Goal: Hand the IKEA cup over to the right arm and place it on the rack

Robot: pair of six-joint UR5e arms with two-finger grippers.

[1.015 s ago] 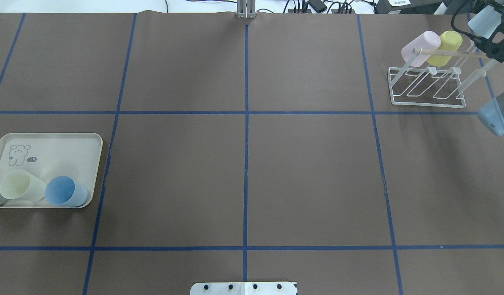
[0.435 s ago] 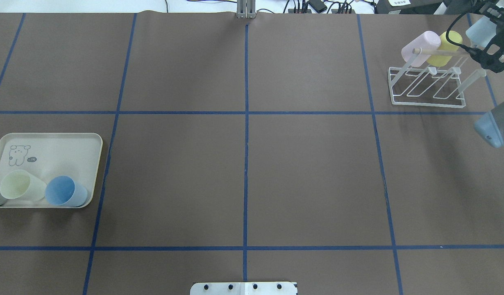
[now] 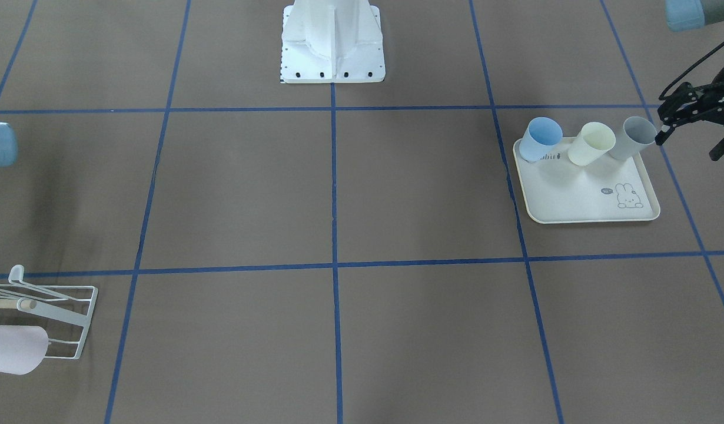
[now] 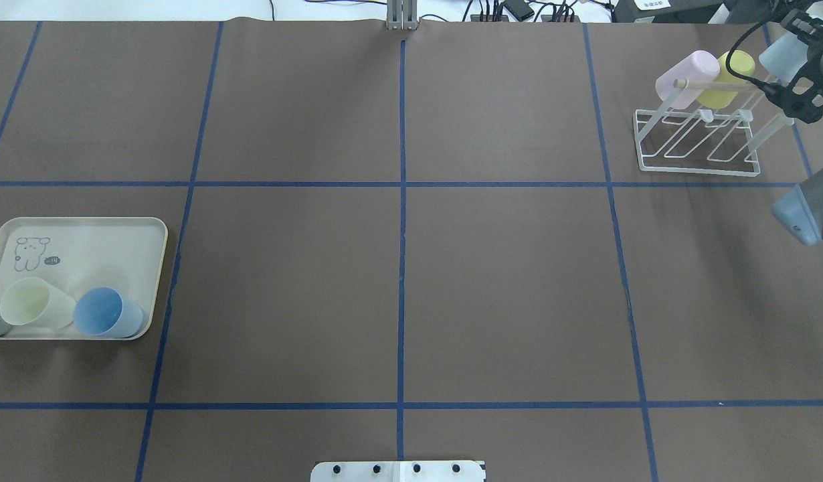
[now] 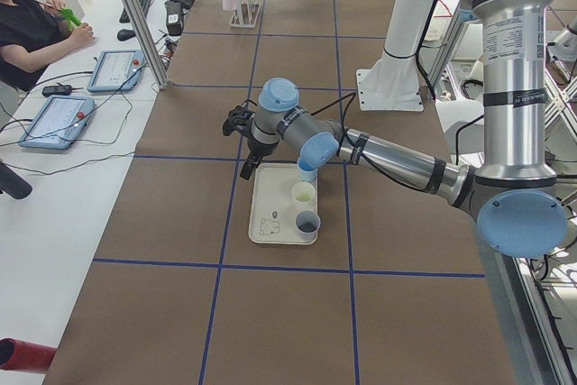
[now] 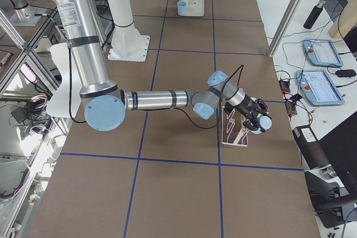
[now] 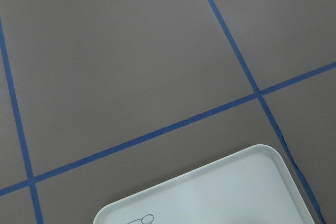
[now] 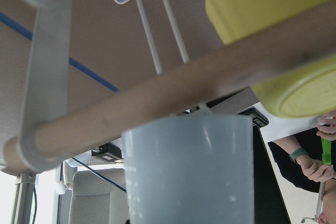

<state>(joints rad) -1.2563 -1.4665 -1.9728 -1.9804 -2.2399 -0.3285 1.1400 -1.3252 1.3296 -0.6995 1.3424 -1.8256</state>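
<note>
Opposite the robot, the front view shows the left claw [image 3: 688, 141] spread open and empty beside the tray [image 3: 574, 194] on the tabletop. Overhead, the right claw [image 4: 794, 67] is clamped on the pale blue cup [image 4: 773, 57] at the rack [image 4: 699, 171] — just beside the yellow cup [image 4: 739, 67] (already hung). Right wrist: cup rim near the dowel [image 8: 157, 95].

The pale-blue cup [image 4: 775, 57], gripped by the right pincer [image 4: 793, 67], hovers near the white rack [image 4: 698, 142].
</note>
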